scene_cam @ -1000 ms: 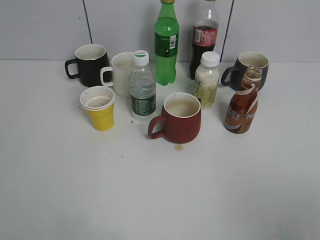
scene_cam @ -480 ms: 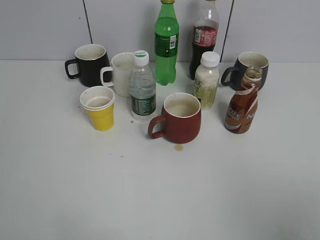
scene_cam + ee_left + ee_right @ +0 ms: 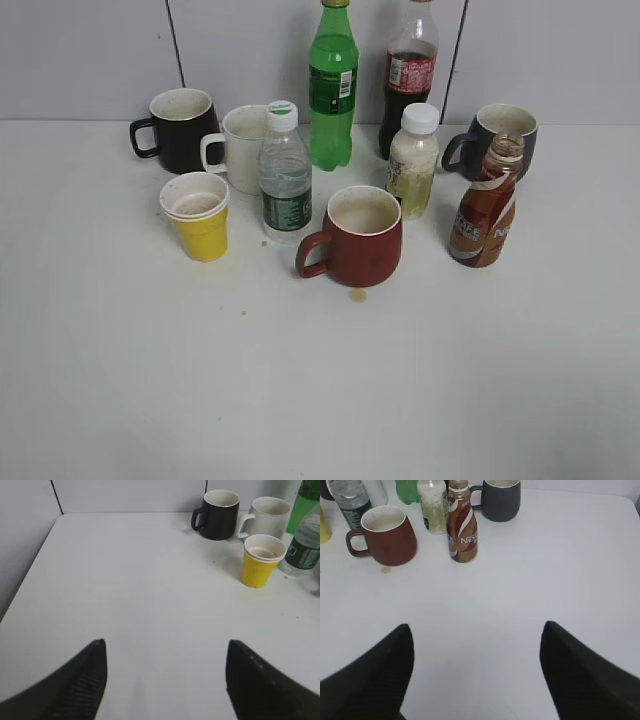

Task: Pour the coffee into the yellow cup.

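Observation:
The coffee bottle [image 3: 484, 210], small and curvy with a brown-red label and no cap, stands upright at the right of the table; it also shows in the right wrist view [image 3: 462, 527]. The yellow cup [image 3: 199, 217] stands at the left, and in the left wrist view [image 3: 261, 561] it is far ahead to the right. My left gripper [image 3: 165, 650] is open and empty over bare table. My right gripper [image 3: 477, 630] is open and empty, well short of the coffee bottle. Neither gripper shows in the exterior view.
A red mug [image 3: 358, 237] stands mid-table with a small brown spill [image 3: 357, 294] in front. Behind are a water bottle [image 3: 285, 175], white mug [image 3: 240, 148], black mug [image 3: 180, 128], green bottle [image 3: 332, 85], cola bottle [image 3: 408, 75], white-capped bottle [image 3: 413, 160] and dark grey mug [image 3: 497, 138].

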Controlling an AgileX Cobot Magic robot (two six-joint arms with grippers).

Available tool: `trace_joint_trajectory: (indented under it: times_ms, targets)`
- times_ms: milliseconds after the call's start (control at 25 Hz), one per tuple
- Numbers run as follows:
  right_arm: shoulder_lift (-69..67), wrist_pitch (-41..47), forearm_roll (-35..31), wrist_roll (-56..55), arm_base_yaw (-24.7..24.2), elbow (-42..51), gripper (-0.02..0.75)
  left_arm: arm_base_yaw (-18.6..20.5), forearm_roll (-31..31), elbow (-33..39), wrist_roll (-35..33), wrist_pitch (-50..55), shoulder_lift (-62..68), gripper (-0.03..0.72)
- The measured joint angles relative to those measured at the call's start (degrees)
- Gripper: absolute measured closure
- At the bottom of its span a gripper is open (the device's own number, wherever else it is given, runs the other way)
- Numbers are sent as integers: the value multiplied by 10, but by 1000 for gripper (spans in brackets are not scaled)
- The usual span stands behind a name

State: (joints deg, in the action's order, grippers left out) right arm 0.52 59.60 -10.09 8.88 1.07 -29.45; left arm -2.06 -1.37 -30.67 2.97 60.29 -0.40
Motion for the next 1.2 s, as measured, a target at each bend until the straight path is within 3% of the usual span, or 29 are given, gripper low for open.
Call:
trace_joint_trajectory:
  times_ms: [560,720,920,1200]
  targets:
    - [0,0,-4,0,0,0,152,0,4,0,0,0,0,125]
    - [0,-17,-9,0,0,-6,151,-22,31,-7,0,-21,13,153]
    - [-7,-148,-12,0,0,-10,151,-29,32,-9,0,-180,81,225]
    - [-130,-339,-14,28,9,42,153,-32,33,15,0,-475,243,239]
